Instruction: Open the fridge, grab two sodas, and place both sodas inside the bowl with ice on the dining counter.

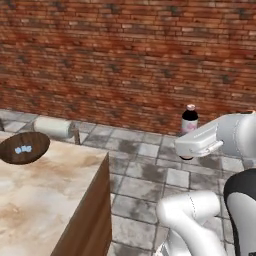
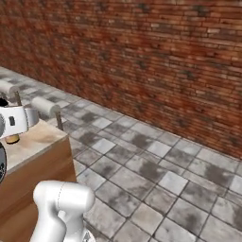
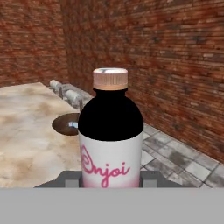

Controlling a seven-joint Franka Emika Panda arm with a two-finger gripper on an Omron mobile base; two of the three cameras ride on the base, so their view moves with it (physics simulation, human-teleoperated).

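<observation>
My gripper [image 3: 110, 180] is shut on a soda [image 3: 110, 131], a dark bottle with a pink cap and a white label in pink script. In the left base view the soda [image 1: 189, 120] stands upright out of the gripper [image 1: 188, 144], held over the tiled floor to the right of the dining counter [image 1: 50, 200]. The dark-brown bowl [image 1: 22, 147] rests near the counter's far left edge, with pale-blue ice [image 1: 23, 149] inside. In the hand view the bowl [image 3: 65, 124] lies on the counter [image 3: 26, 131], beyond and left of the bottle. The fridge is out of view.
A red brick wall [image 1: 130, 60] runs across the back, with grey floor tiles [image 1: 145, 170] in front of it. Pale-cushioned stools [image 1: 52, 126] stand at the counter's far side. The counter's brown side panel [image 1: 90, 220] drops at its right edge.
</observation>
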